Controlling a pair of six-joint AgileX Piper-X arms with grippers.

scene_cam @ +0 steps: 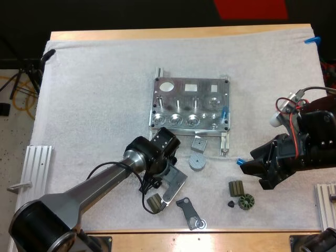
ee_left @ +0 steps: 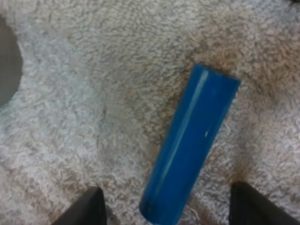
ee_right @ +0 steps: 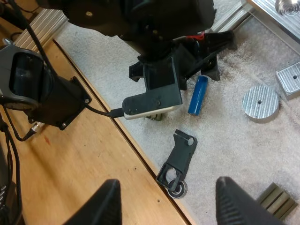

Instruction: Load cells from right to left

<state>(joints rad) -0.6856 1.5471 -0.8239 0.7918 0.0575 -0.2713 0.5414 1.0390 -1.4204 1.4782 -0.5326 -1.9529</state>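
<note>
The metal fixture (scene_cam: 191, 105) lies mid-mat, with one blue cylinder (scene_cam: 224, 112) standing at its right end. My left gripper (scene_cam: 164, 149) points down at the mat just in front of the fixture. In the left wrist view it (ee_left: 171, 208) is open, its fingers (ee_left: 89, 206) on either side of a blue cylinder (ee_left: 187, 145) that lies flat on the mat, apart from it. The right wrist view shows that cylinder (ee_right: 198, 95) under the left gripper. My right gripper (scene_cam: 247, 167) hovers to the right, open (ee_right: 168, 206) and holding nothing. A bit of blue (scene_cam: 240, 161) shows at its tip.
A square metal block (scene_cam: 198, 143) and a round disc (scene_cam: 197, 162) lie in front of the fixture. A dark lever part (scene_cam: 190, 212), a ribbed dark part (scene_cam: 236, 188) and a small gear (scene_cam: 245, 201) sit near the front edge. Aluminium rails (scene_cam: 37, 165) flank the mat.
</note>
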